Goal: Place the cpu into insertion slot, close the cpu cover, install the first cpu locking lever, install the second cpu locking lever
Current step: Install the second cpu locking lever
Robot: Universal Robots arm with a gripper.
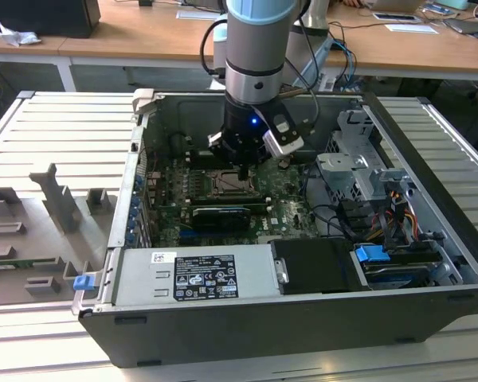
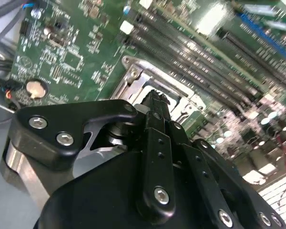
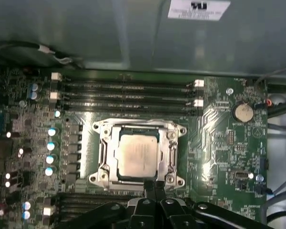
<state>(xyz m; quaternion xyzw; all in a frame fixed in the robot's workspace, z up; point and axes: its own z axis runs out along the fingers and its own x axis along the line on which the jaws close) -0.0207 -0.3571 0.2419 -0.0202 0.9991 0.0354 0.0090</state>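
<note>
The cpu [image 3: 138, 155] lies flat in its socket on the green motherboard, grey metal top facing up. The silvery cpu cover [image 3: 112, 157] lies down around it, and the chip shows through its window. My gripper [image 3: 155, 185] is shut, its black fingertips together at the socket's edge, touching or just above the metal frame. In the second wrist view the gripper [image 2: 155, 98] points at the socket frame [image 2: 133, 78]. In the exterior view the gripper [image 1: 243, 171] hangs straight down over the socket [image 1: 229, 185] inside the open computer case. The locking levers lie down along the socket's sides.
Memory slots [image 3: 126, 88] run beside the socket, with a coin battery [image 3: 242, 112] nearby. Inside the case are a dark expansion card [image 1: 219, 216], a power supply [image 1: 195, 274] and a drive cage [image 1: 358, 159] with cables. Grey fixture blocks [image 1: 48, 207] stand on the table at the exterior view's left.
</note>
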